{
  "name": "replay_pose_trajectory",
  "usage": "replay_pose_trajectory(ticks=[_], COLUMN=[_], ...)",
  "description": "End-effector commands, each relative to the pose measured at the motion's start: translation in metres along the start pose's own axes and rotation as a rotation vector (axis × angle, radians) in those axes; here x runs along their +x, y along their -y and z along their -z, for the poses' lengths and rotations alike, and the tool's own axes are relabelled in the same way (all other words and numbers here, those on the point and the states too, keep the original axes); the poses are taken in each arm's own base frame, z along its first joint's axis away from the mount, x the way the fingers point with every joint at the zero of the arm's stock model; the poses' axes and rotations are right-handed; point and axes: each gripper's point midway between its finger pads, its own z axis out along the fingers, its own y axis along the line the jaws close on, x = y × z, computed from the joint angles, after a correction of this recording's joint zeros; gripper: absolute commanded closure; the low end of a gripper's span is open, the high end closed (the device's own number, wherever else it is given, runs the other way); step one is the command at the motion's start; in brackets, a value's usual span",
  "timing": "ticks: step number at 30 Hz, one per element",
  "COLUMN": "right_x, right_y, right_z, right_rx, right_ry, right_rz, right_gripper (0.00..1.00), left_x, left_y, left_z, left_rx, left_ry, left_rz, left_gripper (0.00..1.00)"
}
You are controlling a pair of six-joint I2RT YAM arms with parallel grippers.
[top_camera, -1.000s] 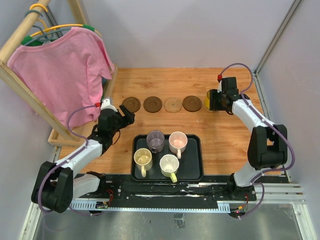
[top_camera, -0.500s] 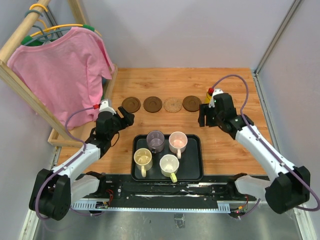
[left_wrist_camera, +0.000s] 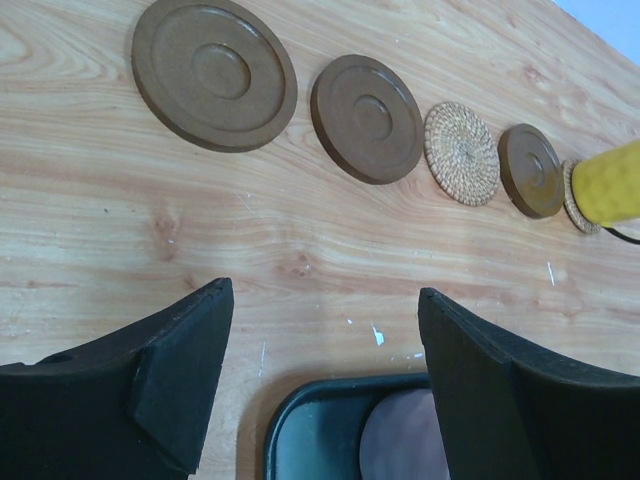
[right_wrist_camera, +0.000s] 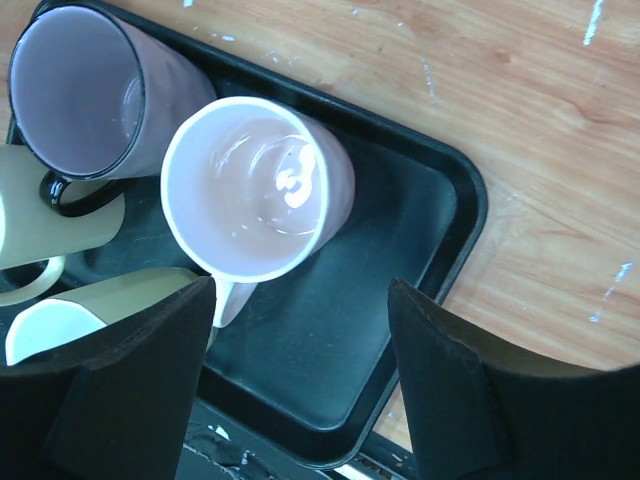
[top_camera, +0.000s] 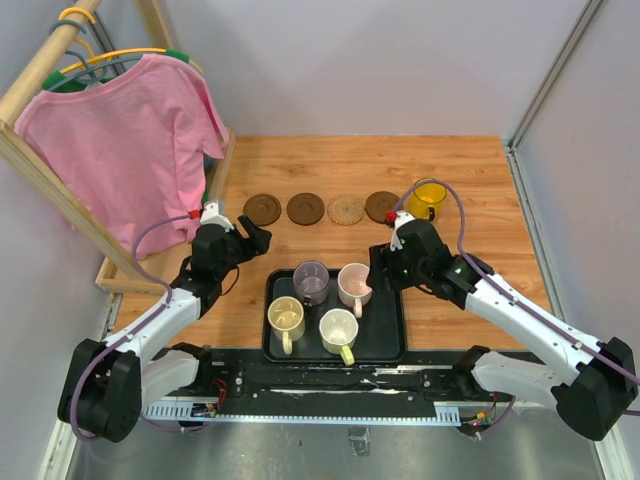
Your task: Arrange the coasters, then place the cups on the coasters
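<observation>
Four coasters lie in a row: dark brown [top_camera: 264, 208] [left_wrist_camera: 214, 72], dark brown [top_camera: 305, 208] [left_wrist_camera: 366, 118], tan woven [top_camera: 346, 209] [left_wrist_camera: 462, 153], dark brown [top_camera: 382, 206] [left_wrist_camera: 530, 170]. A yellow cup [top_camera: 428, 198] [left_wrist_camera: 615, 183] stands on a fifth, tan coaster [left_wrist_camera: 572, 195]. The black tray [top_camera: 392, 335] [right_wrist_camera: 440, 200] holds the purple-grey cup [top_camera: 311, 281] [right_wrist_camera: 80, 90], pinkish cup [top_camera: 354, 283] [right_wrist_camera: 255, 200], cream cup [top_camera: 285, 317] and white cup with a yellow-green handle [top_camera: 339, 330]. My right gripper [top_camera: 380, 268] [right_wrist_camera: 300, 295] hangs open over the tray beside the pinkish cup. My left gripper [top_camera: 255, 238] [left_wrist_camera: 325, 310] is open and empty above the tray's far left corner.
A pink shirt [top_camera: 120, 130] hangs on a wooden rack whose base [top_camera: 110, 275] runs along the table's left side, close behind my left arm. A metal post [top_camera: 555, 70] and wall border the right edge.
My right gripper has let go of the yellow cup, left it on the far-right coaster, and swung back left to the tray with its jaws wider. The left arm barely moved.
</observation>
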Motion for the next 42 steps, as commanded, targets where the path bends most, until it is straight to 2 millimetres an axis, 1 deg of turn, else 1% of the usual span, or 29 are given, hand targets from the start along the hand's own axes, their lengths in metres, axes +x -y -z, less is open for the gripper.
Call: replay_pose_trajectory(ticks=[1,3,6,10,16,20,23,27,29,32,35,37,42], right_x=[0.011,0.013,0.018,0.031,0.050,0.061,0.068,0.072,0.072,0.073,0.073,0.073,0.072], right_y=[-0.020,-0.026,-0.031,-0.037,-0.047,-0.045,-0.035,-0.016,-0.007,0.001,0.002,-0.001,-0.013], right_z=[0.000,-0.001,-0.005,-0.013,-0.027,-0.035,-0.039,-0.036,-0.032,-0.026,-0.022,-0.022,-0.028], right_rx=[-0.061,-0.079,-0.090,-0.091,-0.078,-0.043,0.012,0.110,0.152,0.193,0.189,0.166,0.111], right_ry=[-0.029,-0.034,-0.052,-0.110,-0.197,-0.246,-0.275,-0.282,-0.280,-0.266,-0.251,-0.249,-0.260], right_rz=[-0.014,-0.013,-0.008,0.018,0.082,0.102,0.107,0.121,0.122,0.110,0.097,0.098,0.108], right_gripper=[0.27,0.23,0.20,0.16,0.13,0.13,0.15,0.17,0.20,0.27,0.32,0.34,0.37], left_x=[0.004,0.006,0.007,0.009,0.013,0.014,0.014,0.016,0.017,0.018,0.018,0.019,0.020], left_y=[0.001,0.000,-0.002,-0.003,-0.005,-0.005,-0.006,-0.006,-0.007,-0.006,-0.004,-0.004,-0.005], left_z=[0.002,0.002,0.004,0.004,0.004,0.003,0.002,0.002,0.001,0.000,-0.001,-0.002,-0.002], left_rx=[0.023,0.022,0.021,0.018,0.018,0.017,0.015,0.012,0.011,0.014,0.021,0.023,0.022], left_ry=[-0.011,-0.015,-0.014,-0.016,-0.025,-0.027,-0.027,-0.032,-0.035,-0.041,-0.046,-0.050,-0.053], left_rz=[-0.003,-0.003,-0.002,0.001,0.003,0.003,0.003,0.002,0.004,0.003,0.005,0.005,0.007], left_gripper=[0.22,0.21,0.21,0.21,0.21,0.21,0.21,0.21,0.21,0.21,0.21,0.21,0.21])
